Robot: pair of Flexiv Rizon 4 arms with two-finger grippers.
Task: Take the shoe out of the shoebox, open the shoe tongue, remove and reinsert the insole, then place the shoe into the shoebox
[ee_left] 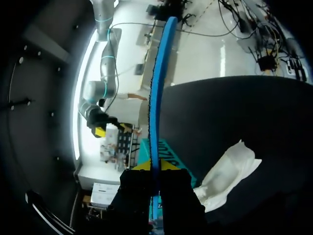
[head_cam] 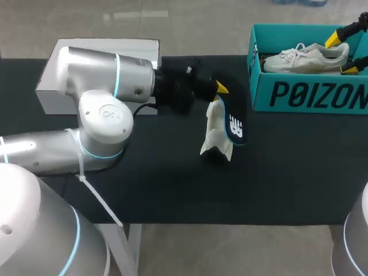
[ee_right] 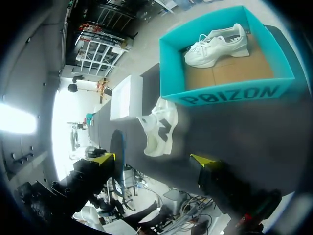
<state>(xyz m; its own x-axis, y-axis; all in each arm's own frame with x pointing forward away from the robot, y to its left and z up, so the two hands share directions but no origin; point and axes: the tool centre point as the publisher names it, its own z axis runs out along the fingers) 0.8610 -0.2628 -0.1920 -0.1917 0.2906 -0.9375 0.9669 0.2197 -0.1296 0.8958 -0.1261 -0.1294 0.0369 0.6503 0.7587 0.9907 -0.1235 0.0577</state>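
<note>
A: While looking down from above, saw first the black table (head_cam: 172,190), spread across the whole width.

B: And next in bulk?

A: Noted the left arm (head_cam: 92,75), silver and grey, entering from the left and stretched over the table's rear half toward the middle.

B: Then the boxes?

A: Found the teal shoebox (head_cam: 299,95) open at the back right corner. Found a white box (head_cam: 57,100) at the back left, partly hidden behind that arm.

B: And the shoe itself?

A: Saw the white shoe (head_cam: 310,57) lying inside the shoebox, laces toward the table's middle, heel toward the box's right wall.

B: Smaller yet?

A: Spotted the dark blue insole (head_cam: 234,123) out of the shoe, hanging left of the shoebox and apart from it. Was pinched at its upper end by the left gripper (head_cam: 220,89), both yellow tips pressed against it from two sides. Showed edge-on between them in the left wrist view.

B: Anything beside it?

A: Saw a second white shoe on the table just beside the insole's lower end. Could not tell whether touching.

B: And the other pincer?

A: Picked out the right gripper (head_cam: 340,54) over the shoebox's right end, fingers spread wide, apart from the shoe. Had the shoe well ahead in its own wrist view.
</note>
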